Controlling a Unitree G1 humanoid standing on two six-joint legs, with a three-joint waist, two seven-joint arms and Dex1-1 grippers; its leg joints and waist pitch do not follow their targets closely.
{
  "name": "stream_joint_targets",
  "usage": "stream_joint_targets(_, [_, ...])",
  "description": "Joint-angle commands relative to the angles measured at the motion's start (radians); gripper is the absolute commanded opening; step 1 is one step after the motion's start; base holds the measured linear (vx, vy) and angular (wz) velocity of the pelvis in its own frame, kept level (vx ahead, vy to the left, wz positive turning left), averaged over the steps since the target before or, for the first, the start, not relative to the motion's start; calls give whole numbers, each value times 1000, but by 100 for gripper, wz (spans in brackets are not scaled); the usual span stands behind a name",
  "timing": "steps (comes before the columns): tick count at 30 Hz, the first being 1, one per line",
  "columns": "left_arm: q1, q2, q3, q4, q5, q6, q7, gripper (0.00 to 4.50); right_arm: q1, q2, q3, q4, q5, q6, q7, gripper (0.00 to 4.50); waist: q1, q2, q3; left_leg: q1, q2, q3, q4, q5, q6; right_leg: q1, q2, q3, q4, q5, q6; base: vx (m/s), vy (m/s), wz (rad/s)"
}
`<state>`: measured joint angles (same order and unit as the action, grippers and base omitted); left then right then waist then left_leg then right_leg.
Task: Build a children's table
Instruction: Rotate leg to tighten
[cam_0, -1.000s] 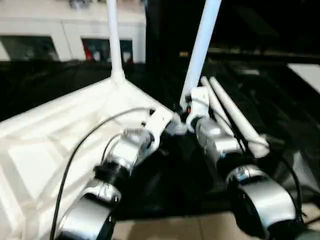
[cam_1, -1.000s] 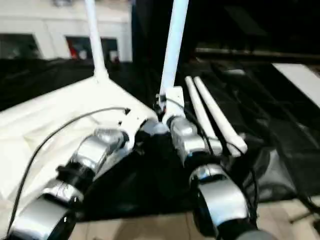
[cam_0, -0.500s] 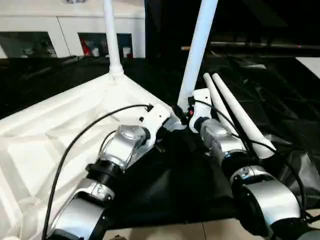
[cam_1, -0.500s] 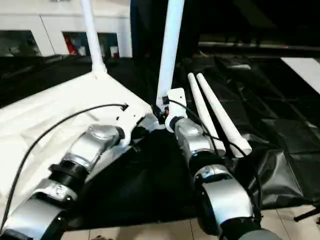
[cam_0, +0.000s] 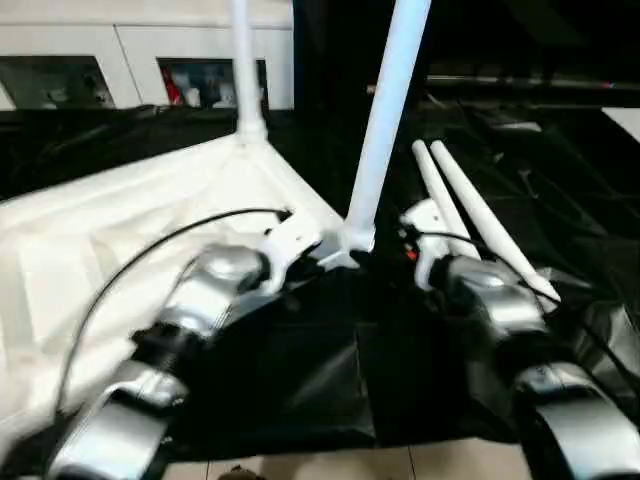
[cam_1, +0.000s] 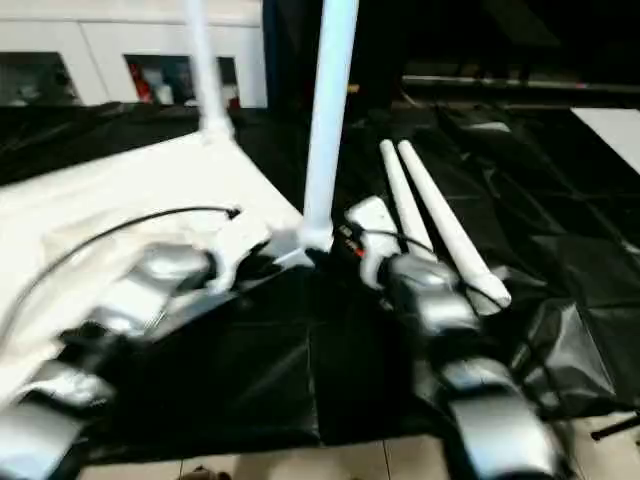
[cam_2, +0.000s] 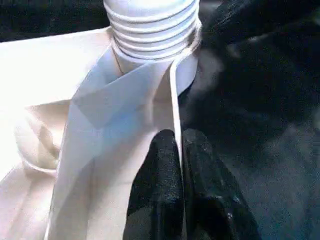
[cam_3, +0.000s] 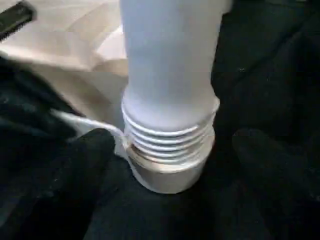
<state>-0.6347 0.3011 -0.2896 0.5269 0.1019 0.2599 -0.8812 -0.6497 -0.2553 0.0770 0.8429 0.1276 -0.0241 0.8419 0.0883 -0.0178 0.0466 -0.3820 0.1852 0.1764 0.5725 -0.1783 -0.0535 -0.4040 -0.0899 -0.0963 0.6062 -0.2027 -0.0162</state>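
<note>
On the black work table (cam_0: 560, 140), the right tool (cam_3: 170, 165) has let go of the leg (cam_0: 385, 120), the left tool (cam_2: 177, 165) pinching the tabletop rim (cam_2: 173, 100).

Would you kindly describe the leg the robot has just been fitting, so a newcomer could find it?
Start at the white tabletop lying underside-up on the black-covered work table. At its corner nearest the robot's two arms, one white leg stands upright in a socket. Unlike the farther upright leg and two loose legs, it rises between the hands.

Tabletop (cam_0: 120, 230) lies left of the right gripper (cam_3: 170, 165). Nearest leg (cam_0: 385, 120) stands in the corner socket (cam_3: 170, 172) between its fingers; two loose legs (cam_0: 470, 215) lie right.
</note>
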Motion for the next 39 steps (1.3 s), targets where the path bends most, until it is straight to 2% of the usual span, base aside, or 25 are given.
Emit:
stream_joint_targets(1, [21,18,-40,-56,-35,-83,-117,0,37,-31,35,-100,11,22,83,428,5,2,-63,18,57,-9,-49,-64,140,65,-68,57,-49,67,-281,0,0,0])
stream_joint_targets(3, [39,41,-45,-78,-60,-109,-188,0,66,-55,50,-156,9,34,125,428,9,4,-63,20,60,-8,-51,-85,122,62,-68,57,-48,41,-280,0,0,0])
stream_joint_targets(6, [67,66,-38,-133,-123,-91,-289,0,105,-85,68,-236,9,48,169,428,12,4,-59,22,62,-1,-54,-129,89,56,-67,59,-51,-10,-272,0,0,0])
stream_joint_targets(7, [72,71,-39,-145,-133,-83,-307,0,112,-90,71,-252,10,50,181,428,12,4,-59,22,62,-1,-55,-145,77,56,-68,60,-52,-34,-266,0,0,0])
stream_joint_targets(8, [76,77,-40,-151,-137,-85,-320,0,121,-95,75,-273,15,61,199,428,10,-1,-58,21,62,0,-57,-155,67,57,-70,60,-54,-58,-258,0,0,0])
stream_joint_targets(10, [80,83,-41,-153,-139,-93,-332,0,135,-103,88,-303,11,67,219,428,13,1,-58,23,61,1,-56,-152,63,55,-70,62,-55,-73,-249,0,0,0])
stream_joint_targets(12, [82,86,-41,-151,-139,-101,-336,0,143,-106,97,-318,8,70,231,428,14,-1,-59,23,60,3,-54,-138,64,54,-69,62,-54,-65,-243,0,0,0])
stream_joint_targets(14, [84,88,-40,-152,-140,-104,-341,0,148,-104,99,-329,8,76,228,428,15,-4,-59,20,59,3,-53,-133,64,55,-70,62,-54,-68,-241,0,0,0])
stream_joint_targets(18, [92,90,-38,-161,-137,-100,-352,0,149,-91,94,-334,13,79,228,428,17,-3,-61,20,57,3,-50,-112,67,55,-70,62,-49,-49,-237,0,0,0])
stream_joint_targets(19, [93,91,-38,-162,-136,-99,-353,0,147,-89,93,-331,13,78,228,401,18,-3,-62,20,58,3,-50,-111,68,55,-70,62,-48,-47,-238,0,0,0])
stream_joint_targets(23, [96,94,-41,-168,-137,-95,-354,0,149,-84,97,-331,14,85,231,387,20,-5,-64,18,56,3,-46,-91,78,57,-69,61,-43,-19,-243,0,0,0])
stream_joint_targets(24, [97,94,-41,-168,-137,-95,-354,0,150,-82,101,-324,8,81,233,358,21,-5,-64,18,56,3,-46,-89,79,57,-69,61,-43,-19,-243,0,0,0])
stream_joint_targets(27, [98,95,-42,-168,-133,-95,-352,0,155,-80,107,-318,3,76,234,347,21,-4,-64,18,55,3,-45,-98,76,57,-69,60,-44,-32,-241,0,0,0])
stream_joint_targets(30, [99,97,-41,-164,-129,-96,-350,0,158,-77,111,-316,-3,74,231,308,21,-5,-65,19,55,3,-44,-93,75,57,-68,61,-42,-25,-241,0,0,0])
stream_joint_targets(34, [100,97,-40,-166,-128,-94,-349,0,158,-75,111,-315,-7,74,231,286,21,-7,-65,18,54,3,-43,-91,76,58,-69,61,-41,-26,-240,0,0,0])
stream_joint_targets(37, [98,90,-30,-157,-125,-88,-323,0,152,-60,101,-276,-17,75,190,278,20,-6,-65,18,54,3,-42,-92,75,56,-69,61,-41,-32,-240,0,0,0])
stream_joint_targets(39, [74,53,-5,-100,-95,-67,-210,0,129,-17,60,-185,-29,82,42,276,16,-5,-61,18,54,2,-45,-119,56,54,-71,61,-47,-83,-235,0,0,0])
